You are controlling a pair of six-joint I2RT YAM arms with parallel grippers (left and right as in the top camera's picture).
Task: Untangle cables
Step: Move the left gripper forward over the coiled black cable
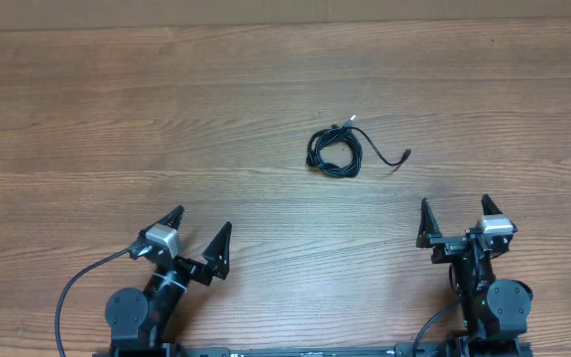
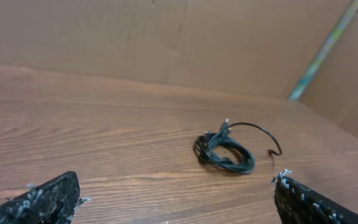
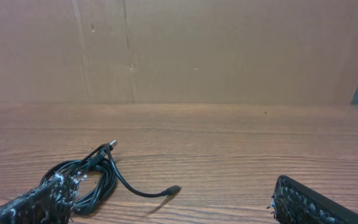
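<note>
The cables (image 1: 336,153) lie as one small black coiled bundle on the wooden table, right of centre, with one plug end sticking up and another loose end curling out to the right (image 1: 402,156). The bundle also shows in the left wrist view (image 2: 225,151) and in the right wrist view (image 3: 91,176). My left gripper (image 1: 200,232) is open and empty near the table's front left, well short of the bundle. My right gripper (image 1: 457,218) is open and empty at the front right, below and right of the bundle.
The wooden table (image 1: 117,119) spreads wide around the bundle. A brown cardboard wall (image 3: 229,50) stands along the far edge. Thick black wires (image 1: 72,293) run from the arm bases at the front edge.
</note>
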